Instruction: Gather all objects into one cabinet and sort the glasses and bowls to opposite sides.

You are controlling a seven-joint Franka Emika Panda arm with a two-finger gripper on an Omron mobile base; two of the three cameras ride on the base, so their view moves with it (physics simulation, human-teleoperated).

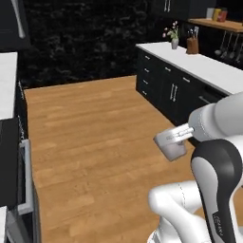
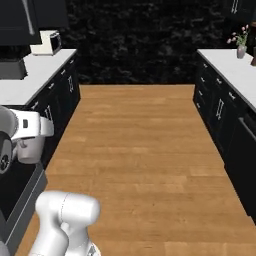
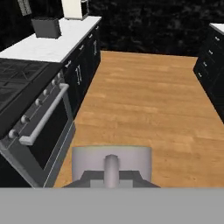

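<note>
A cup and the black wall cabinet are in view, but the wooden bowl can't be placed yet, so drive slowly along the wooden floor, claw holding the cup, scanning the white-topped table.

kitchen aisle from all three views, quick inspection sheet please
surface: bare light wooden plank floor between two runs of black lower cabinets with white counters.
job's things: white cup, black wall cabinet.
clutter: dark boxy appliance on the left counter; small vase of pink flowers and brown knife block on the right counter.
tool: raised over the floor; holding the white cup.
cables: nothing seen.
surroundings: black stove with silver oven handle; dark speckled back wall.
</note>
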